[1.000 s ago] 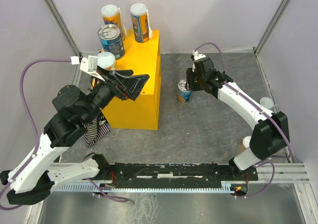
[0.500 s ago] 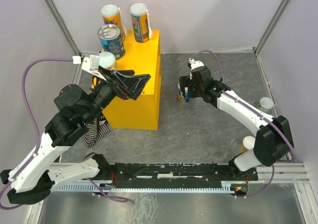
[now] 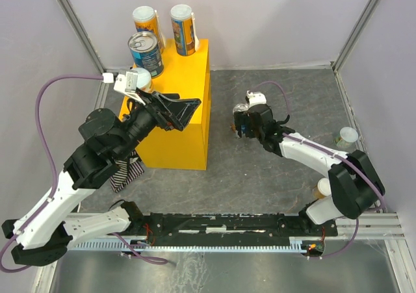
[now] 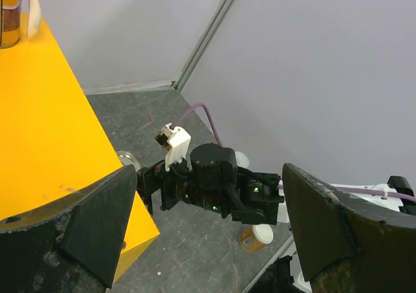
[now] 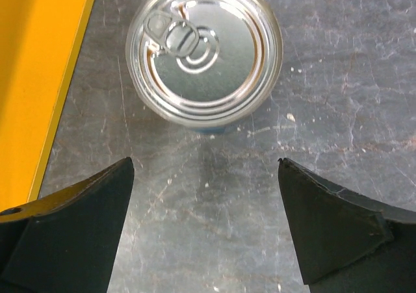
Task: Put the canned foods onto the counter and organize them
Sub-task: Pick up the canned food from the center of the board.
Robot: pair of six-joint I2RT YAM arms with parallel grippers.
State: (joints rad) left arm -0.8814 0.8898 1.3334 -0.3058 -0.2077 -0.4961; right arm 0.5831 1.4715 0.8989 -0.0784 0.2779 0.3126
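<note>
Left gripper (image 3: 183, 112): jaws wide apart, empty, hovering over the top of the yellow counter (image 3: 188, 143). Right gripper (image 5: 205, 166): jaws wide apart, holding nothing, low over the grey table (image 5: 325, 78). The pull-tab can (image 5: 205, 52) stands upright on the table just ahead of the right fingertips, touching neither, near the counter's side. At the counter's far end an orange can (image 3: 146, 21), a yellow-and-blue can (image 3: 183, 28) and a blue can (image 3: 144, 54) stand upright. A white-lidded can (image 3: 138, 80) sits at the counter's left edge. A far lidded can (image 3: 349, 136) and a near lidded can (image 3: 323, 188) stand on the table beside the right arm.
</note>
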